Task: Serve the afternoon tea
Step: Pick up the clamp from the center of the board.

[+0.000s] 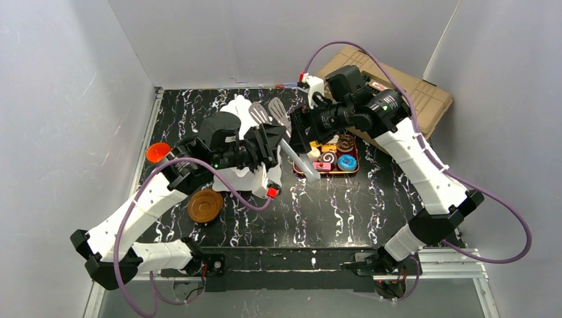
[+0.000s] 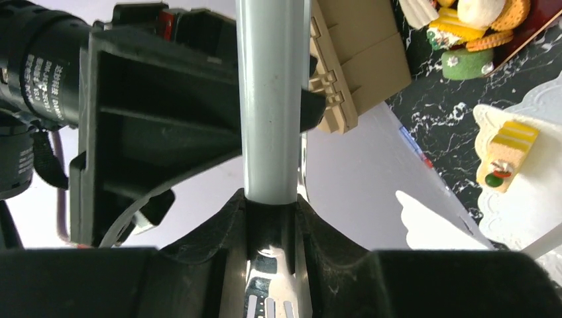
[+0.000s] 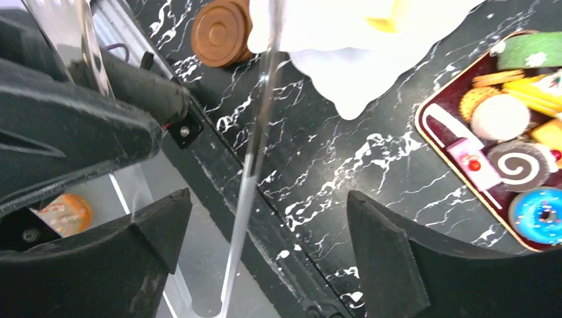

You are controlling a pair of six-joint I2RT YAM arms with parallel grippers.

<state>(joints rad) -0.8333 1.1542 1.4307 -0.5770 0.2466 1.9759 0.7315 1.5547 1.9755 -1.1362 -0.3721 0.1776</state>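
Left wrist shows tongs point(image 2: 268, 99) clamped; right wrist, saucers point(image 3: 222, 30).

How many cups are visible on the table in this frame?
1. An orange cup stands at the left edge of the table, next to the left arm. Another cup could be hidden behind that arm or the white tiered stand.

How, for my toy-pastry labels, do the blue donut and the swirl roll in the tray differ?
The blue donut is bright blue, while the swirl roll is brown with a white spiral. The blue donut has an open hole in its middle, while the swirl roll's face is solid. Both are round and sit side by side in the red tray.
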